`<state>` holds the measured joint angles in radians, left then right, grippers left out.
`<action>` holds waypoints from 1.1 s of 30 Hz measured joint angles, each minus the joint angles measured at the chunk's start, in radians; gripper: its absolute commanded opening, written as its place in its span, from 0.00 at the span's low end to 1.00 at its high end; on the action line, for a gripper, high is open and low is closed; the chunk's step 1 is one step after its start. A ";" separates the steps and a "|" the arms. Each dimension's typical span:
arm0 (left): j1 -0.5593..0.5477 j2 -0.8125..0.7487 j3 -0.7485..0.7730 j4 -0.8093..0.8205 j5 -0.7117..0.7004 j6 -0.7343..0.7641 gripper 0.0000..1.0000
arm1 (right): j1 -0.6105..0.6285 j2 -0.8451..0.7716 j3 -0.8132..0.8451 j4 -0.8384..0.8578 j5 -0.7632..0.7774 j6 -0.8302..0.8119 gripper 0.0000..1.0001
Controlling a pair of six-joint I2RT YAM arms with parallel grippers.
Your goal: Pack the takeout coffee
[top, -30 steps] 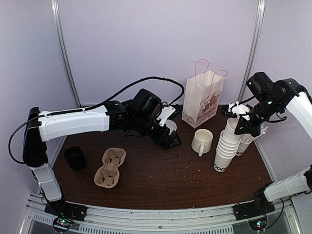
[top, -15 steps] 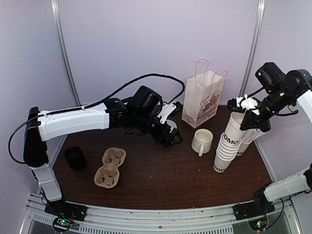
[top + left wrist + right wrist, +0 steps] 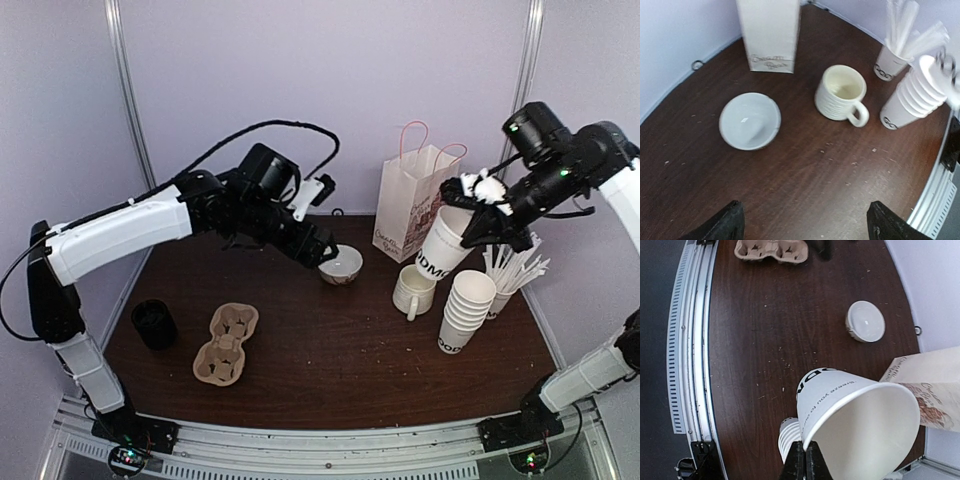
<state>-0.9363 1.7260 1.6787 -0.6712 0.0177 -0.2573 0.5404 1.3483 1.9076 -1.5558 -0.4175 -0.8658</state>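
Observation:
A white paper takeout coffee cup (image 3: 443,245) with black lettering near its base hangs tilted and lidless in the air. My right gripper (image 3: 478,207) is shut on its rim. The right wrist view looks into its open mouth (image 3: 860,425), with the fingers (image 3: 805,462) pinching the rim. Below stands the stack of the same cups (image 3: 465,310), also in the right wrist view (image 3: 789,437). My left gripper (image 3: 318,252) hovers open beside the white bowl (image 3: 342,266). Its wrist view shows nothing between the wide-apart fingertips (image 3: 807,230).
A white mug (image 3: 413,290) stands between bowl and cup stack. A paper bag (image 3: 418,200) stands at the back, and a cup of straws (image 3: 510,272) at the right. A cardboard cup carrier (image 3: 227,345) and a black stack of lids (image 3: 153,323) lie front left.
My right gripper has lifted one cup off the stack and carried it up and left, tilting it. The left arm has drawn back to the left, uncovering the bowl.

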 measured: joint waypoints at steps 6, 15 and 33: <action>0.179 -0.136 -0.002 -0.057 -0.095 -0.032 0.88 | 0.248 0.164 -0.213 0.212 0.090 0.056 0.00; 0.279 -0.108 -0.001 -0.256 -0.188 -0.099 0.78 | 0.431 0.328 -0.313 0.458 0.198 0.116 0.00; 0.405 -0.156 -0.073 -0.464 -0.219 -0.090 0.76 | 0.515 0.470 -0.309 0.561 0.261 0.198 0.01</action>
<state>-0.5312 1.5696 1.6054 -1.1351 -0.2012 -0.3470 1.0554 1.8183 1.5990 -0.9947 -0.1570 -0.6682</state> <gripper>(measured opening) 0.763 0.009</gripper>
